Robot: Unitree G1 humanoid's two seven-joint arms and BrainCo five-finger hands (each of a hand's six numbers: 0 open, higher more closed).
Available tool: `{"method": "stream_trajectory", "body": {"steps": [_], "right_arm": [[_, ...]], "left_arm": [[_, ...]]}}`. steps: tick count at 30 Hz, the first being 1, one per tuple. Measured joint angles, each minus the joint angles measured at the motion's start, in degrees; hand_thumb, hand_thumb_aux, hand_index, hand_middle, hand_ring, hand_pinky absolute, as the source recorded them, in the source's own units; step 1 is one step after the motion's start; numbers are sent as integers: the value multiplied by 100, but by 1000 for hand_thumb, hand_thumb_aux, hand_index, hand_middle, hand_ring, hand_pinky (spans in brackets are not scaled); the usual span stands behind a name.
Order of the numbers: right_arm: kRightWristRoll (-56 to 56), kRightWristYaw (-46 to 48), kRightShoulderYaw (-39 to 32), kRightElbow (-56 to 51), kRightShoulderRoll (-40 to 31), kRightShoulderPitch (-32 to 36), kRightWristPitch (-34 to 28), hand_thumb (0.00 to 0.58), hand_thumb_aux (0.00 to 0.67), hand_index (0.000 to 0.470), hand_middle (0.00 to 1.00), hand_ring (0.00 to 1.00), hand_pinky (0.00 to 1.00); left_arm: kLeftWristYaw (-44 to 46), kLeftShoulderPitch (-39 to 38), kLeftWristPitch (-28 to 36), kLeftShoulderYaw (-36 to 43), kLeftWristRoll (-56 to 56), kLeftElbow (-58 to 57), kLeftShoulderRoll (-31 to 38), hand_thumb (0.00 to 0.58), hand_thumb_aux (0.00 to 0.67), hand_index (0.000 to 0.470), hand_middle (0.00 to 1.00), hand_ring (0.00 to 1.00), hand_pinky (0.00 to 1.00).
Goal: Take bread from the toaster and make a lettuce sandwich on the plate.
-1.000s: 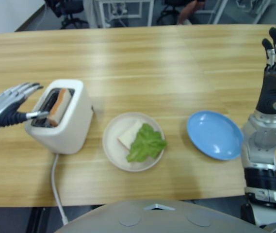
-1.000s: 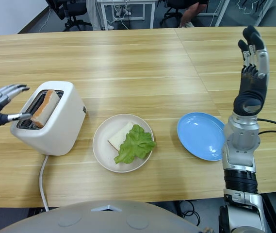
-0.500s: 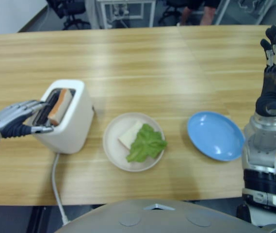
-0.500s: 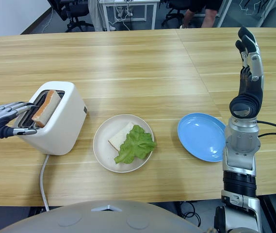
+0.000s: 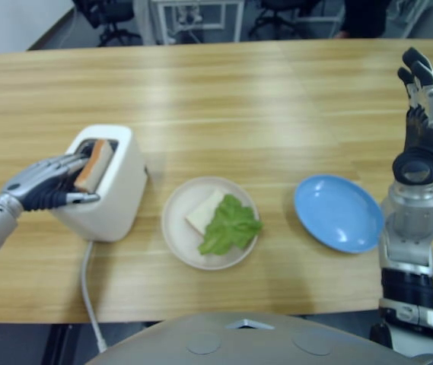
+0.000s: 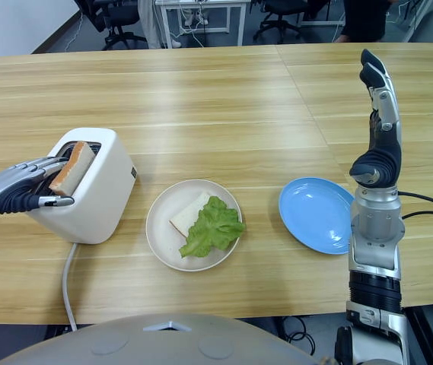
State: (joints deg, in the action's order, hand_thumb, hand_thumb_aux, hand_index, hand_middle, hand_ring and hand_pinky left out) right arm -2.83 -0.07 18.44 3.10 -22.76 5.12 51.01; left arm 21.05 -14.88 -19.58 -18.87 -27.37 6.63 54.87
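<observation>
Left eye view: browned bread [image 5: 96, 161] tilted in white toaster [image 5: 117, 199] slot.
Left hand [image 5: 45, 186] is laid against the slice, grip cannot be told; right hand [image 5: 420, 125] is held flat, empty, far right of toaster. Wooden table [image 5: 239, 99], office chairs [image 5: 109, 15] behind.

Left hand [image 5: 45, 186] at bread slice [image 5: 97, 161] in toaster [image 5: 116, 207], lettuce [image 5: 231, 224] on plate [image 5: 175, 213], right hand [image 5: 420, 87] raised

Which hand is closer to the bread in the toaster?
Left. The left hand is at the toaster, right beside the bread; the right hand is raised far right, beyond the blue plate.
</observation>
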Motion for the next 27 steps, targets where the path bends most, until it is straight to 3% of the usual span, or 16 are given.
{"method": "stream_trajectory", "body": {"steps": [1, 2, 3, 13, 24, 25, 26, 27], "right_arm": [[-20, 0, 2, 0, 0, -5, 0, 0, 0, 0, 0, 0, 0], [-58, -2, 15, 0, 0, -13, 2, 0, 0, 0, 0, 0, 0], [-106, -5, 32, -3, 0, -21, 7, 0, 0, 0, 0, 0, 0], [-246, -35, 68, -88, 9, -104, 83, 0, 0, 0, 0, 0, 0], [-280, -36, 173, -218, 5, -126, 165, 0, 0, 0, 0, 0, 0], [-307, -36, 173, -232, 6, -127, 175, 0, 0, 0, 0, 0, 0], [-335, -36, 172, -235, 6, -126, 189, 0, 0, 0, 0, 0, 0], [-342, -36, 172, -237, 5, -126, 203, 0, 0, 0, 0, 0, 0]], "left_arm": [[-11, 23, 32, 21, -8, -20, -19, 496, 415, 285, 0, 0, 0], [-14, 68, 94, 56, -4, -37, -59, 496, 415, 285, 0, 0, 0], [-15, 158, 187, 115, 13, -62, -151, 580, 670, 460, 0, 0, 0], [-271, 700, 740, 421, 241, -344, -676, 580, 670, 460, 0, 0, 0], [-520, 845, 788, 573, 307, -546, -803, 580, 670, 460, 0, 0, 0], [-547, 887, 788, 579, 330, -584, -843, 580, 670, 460, 435, 435, 435], [-574, 923, 791, 586, 351, -617, -860, 580, 670, 460, 1000, 1000, 1000], [-604, 958, 793, 592, 373, -643, -877, 580, 670, 460, 1000, 1000, 1000]]}}
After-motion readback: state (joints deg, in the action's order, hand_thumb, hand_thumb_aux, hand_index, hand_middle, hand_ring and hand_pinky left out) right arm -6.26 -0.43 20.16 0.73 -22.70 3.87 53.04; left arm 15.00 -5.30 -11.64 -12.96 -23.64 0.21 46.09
